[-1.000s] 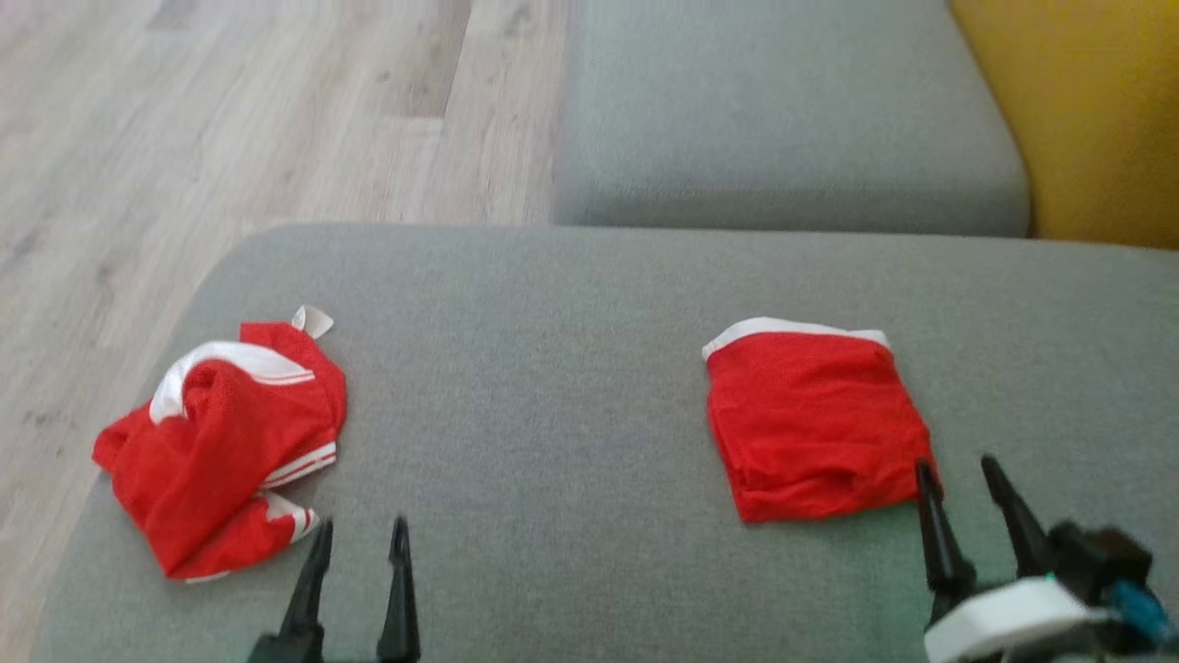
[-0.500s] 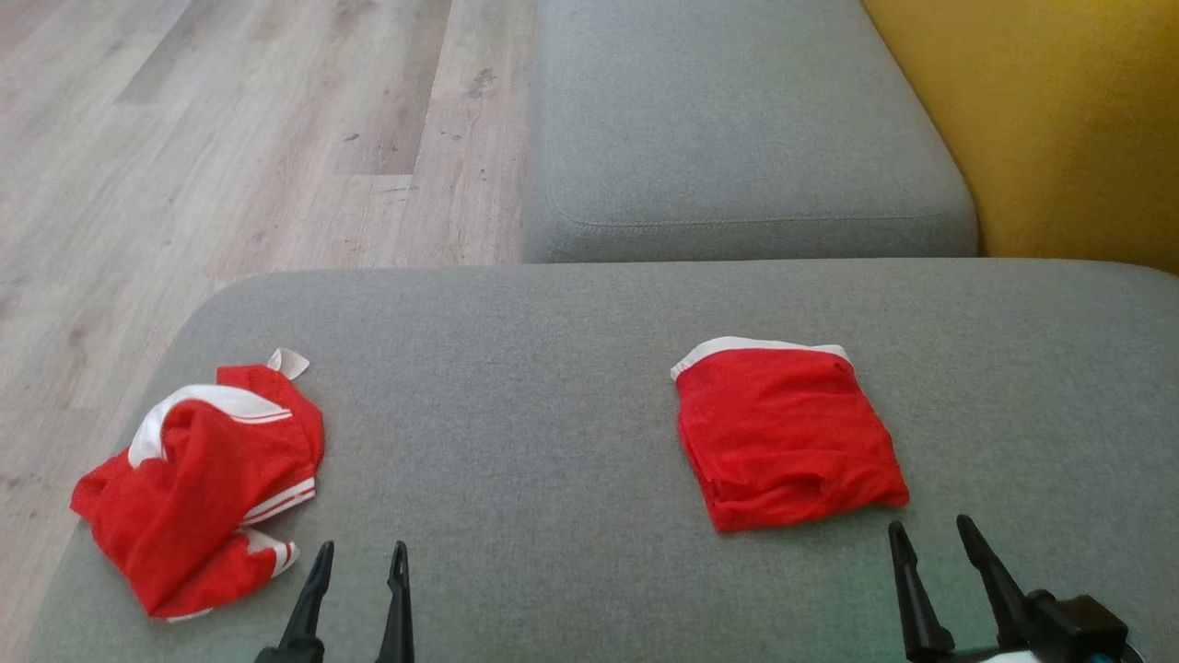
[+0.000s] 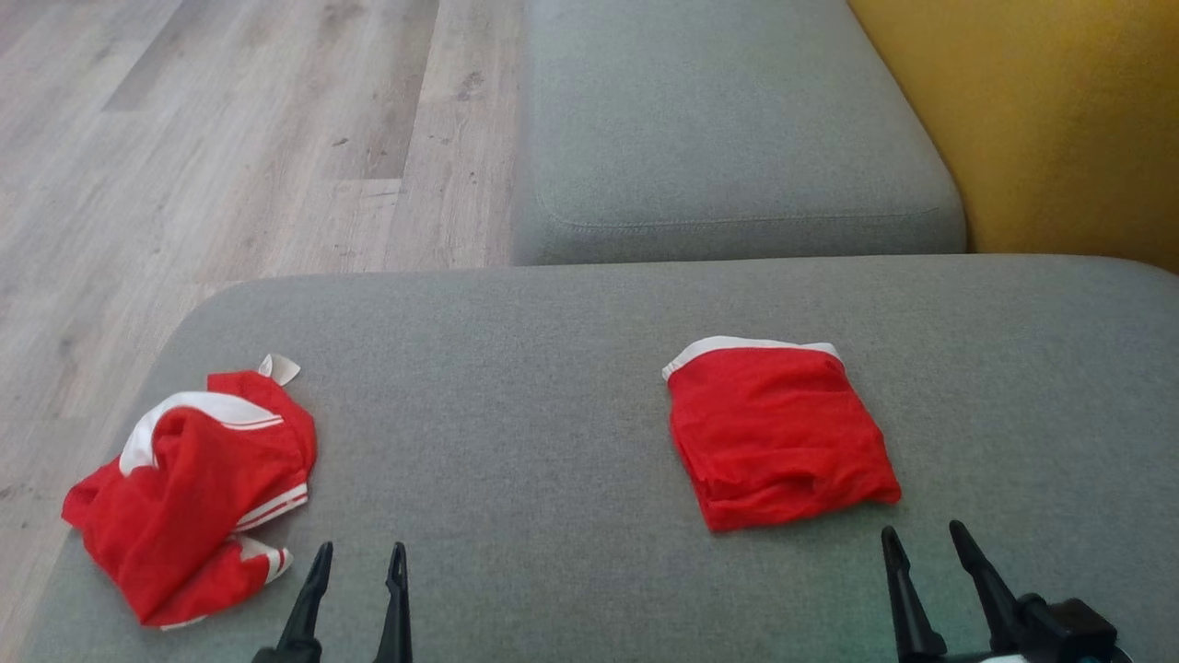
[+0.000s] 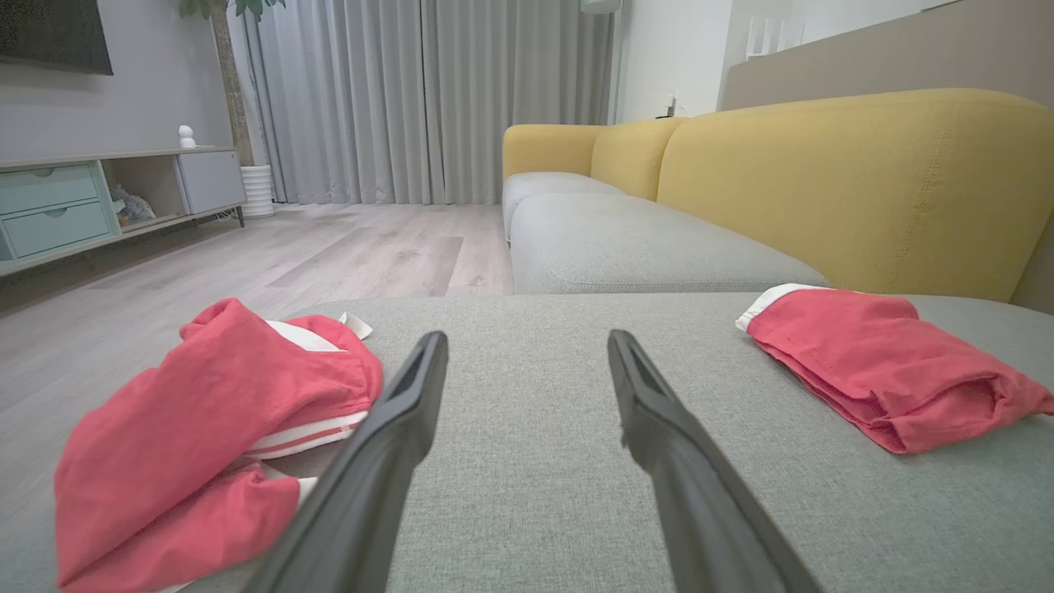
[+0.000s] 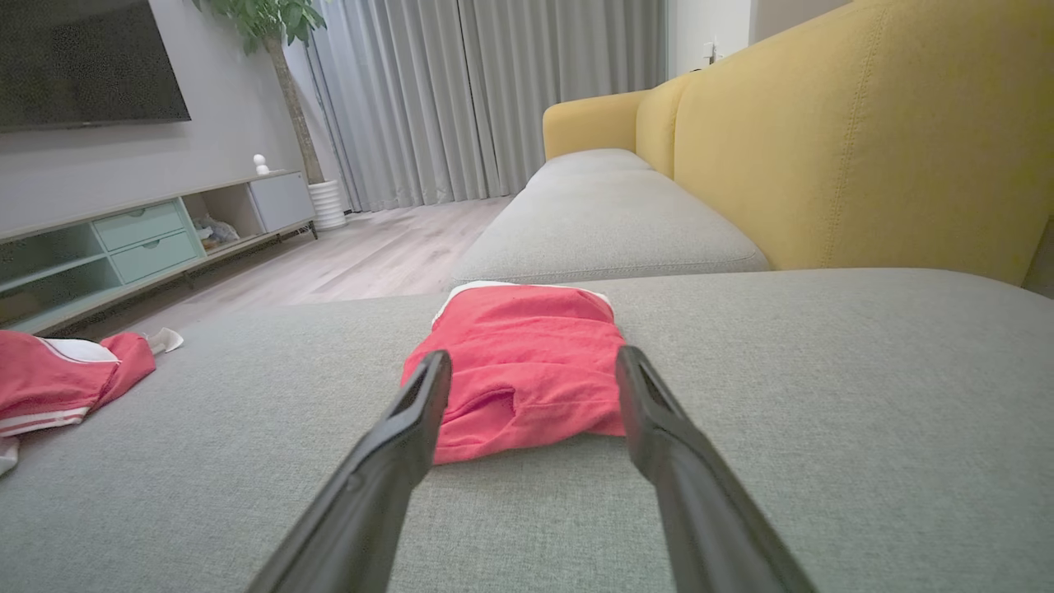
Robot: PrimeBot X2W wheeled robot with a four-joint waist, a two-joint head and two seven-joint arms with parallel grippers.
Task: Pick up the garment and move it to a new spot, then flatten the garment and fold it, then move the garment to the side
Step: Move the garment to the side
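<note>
Head view has the left gripper and right gripper both spread and empty above the grey cushion. Just beyond the right one lies the folded garment, with bare cushion between them. A crumpled red jersey sits near the cushion's left edge. The garment's inner layers are hidden.

Red garment — white-striped trim, grey cushion

Crumpled red jersey left, folded red garment right, on grey cushion. Left gripper and right gripper spread, empty.
</note>
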